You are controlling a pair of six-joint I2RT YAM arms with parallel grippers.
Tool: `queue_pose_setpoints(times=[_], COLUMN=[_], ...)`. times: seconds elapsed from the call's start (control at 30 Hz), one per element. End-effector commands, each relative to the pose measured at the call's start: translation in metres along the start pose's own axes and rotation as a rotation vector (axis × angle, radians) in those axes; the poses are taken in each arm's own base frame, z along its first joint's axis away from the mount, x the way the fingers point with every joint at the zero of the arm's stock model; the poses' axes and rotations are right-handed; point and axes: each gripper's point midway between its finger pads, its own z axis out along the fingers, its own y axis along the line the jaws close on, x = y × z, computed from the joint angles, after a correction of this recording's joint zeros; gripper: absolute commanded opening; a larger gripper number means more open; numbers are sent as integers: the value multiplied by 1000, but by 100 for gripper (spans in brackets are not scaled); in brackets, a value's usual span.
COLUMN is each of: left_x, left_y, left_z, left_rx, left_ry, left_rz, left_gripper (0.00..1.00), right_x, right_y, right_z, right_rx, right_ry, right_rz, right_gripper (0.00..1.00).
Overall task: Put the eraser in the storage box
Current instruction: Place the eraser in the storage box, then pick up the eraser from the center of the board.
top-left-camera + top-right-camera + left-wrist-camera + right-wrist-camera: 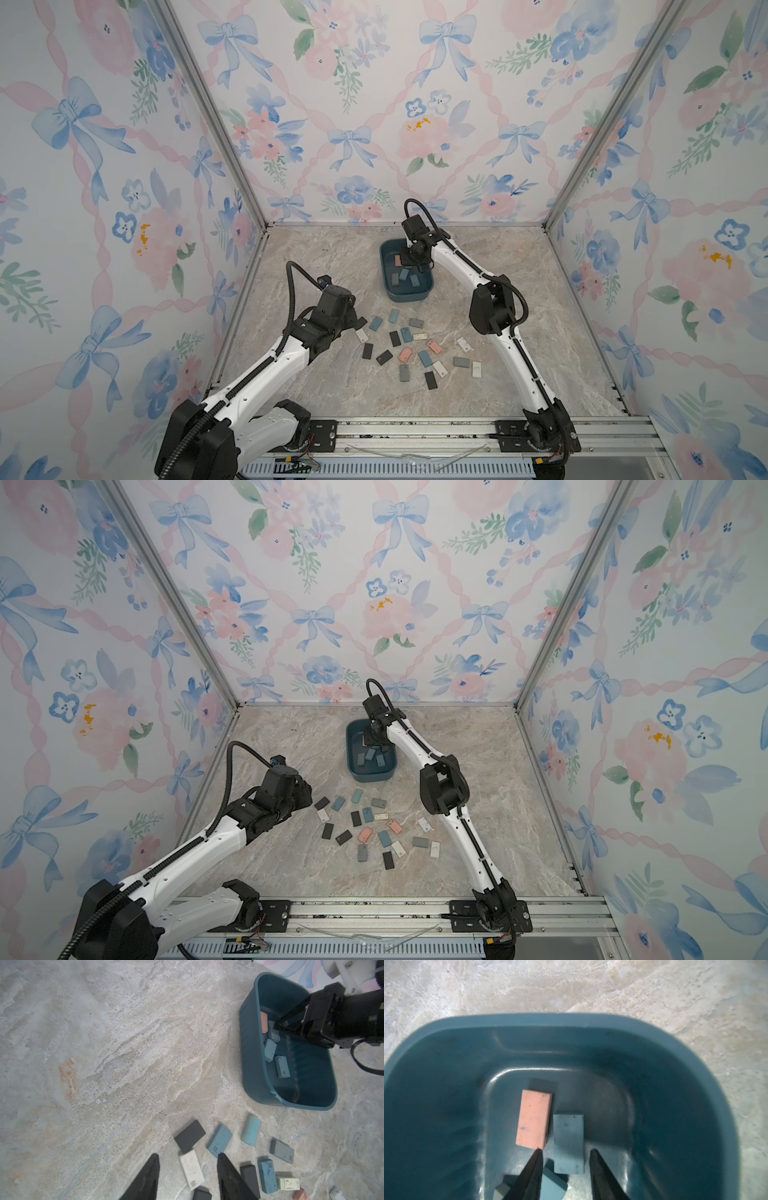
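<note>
The dark teal storage box (409, 296) (550, 1020) stands at the back of the marble table. My right gripper (566, 1150) (408, 258) hangs inside it, open. A blue eraser (568, 1142) lies flat on the box floor between its fingers, touching neither. A pink eraser (534, 1119) lies beside it, with more erasers nearer me. My left gripper (188, 1155) (358, 322) is open, well above the table at the left edge of the loose erasers. A white eraser (192, 1168) lies on the table below its fingers, untouched.
Several loose erasers (415, 349), black, blue, grey, pink and white, are scattered on the table in front of the box. A black eraser (190, 1136) and a blue one (219, 1140) lie just beyond the left fingertips. Flowered walls close in three sides.
</note>
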Motion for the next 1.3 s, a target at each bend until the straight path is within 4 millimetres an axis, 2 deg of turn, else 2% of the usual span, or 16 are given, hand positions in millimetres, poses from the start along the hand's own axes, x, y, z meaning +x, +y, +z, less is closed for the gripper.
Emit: queue_pose_setpoints(times=[0.0,0.27,0.43,0.47,0.63,0.8,1.0,1.27], left_x=[1,12,25,18,25,30,34,61], left_y=[5,-1,-4,-11,-13,-19,-23,-5], left_z=[0,10,22,23,40,56,68,83], left_rx=[-12,3,-1,12,8,39,65,5], left_ry=[-8,68,157,156,223,312,393,538], left_rz=[-11,47,148,163,238,327,420,500], left_gripper=[49,57,58,58,57,57,58,59], right_x=[-19,-33,-33,-33,-27,-16,-5,4], right_y=[21,49,51,51,52,44,27,8], right_z=[-41,-111,-149,-155,-188,-208,-224,-228], right_rx=[-69,-137,-170,-177,-231,-253,-237,-229], right_ry=[-45,-114,-147,-156,-214,-260,-291,-301], right_rz=[-8,-93,-107,-108,-109,-97,-76,-39], right_gripper=[41,43,43,43,45,47,48,49])
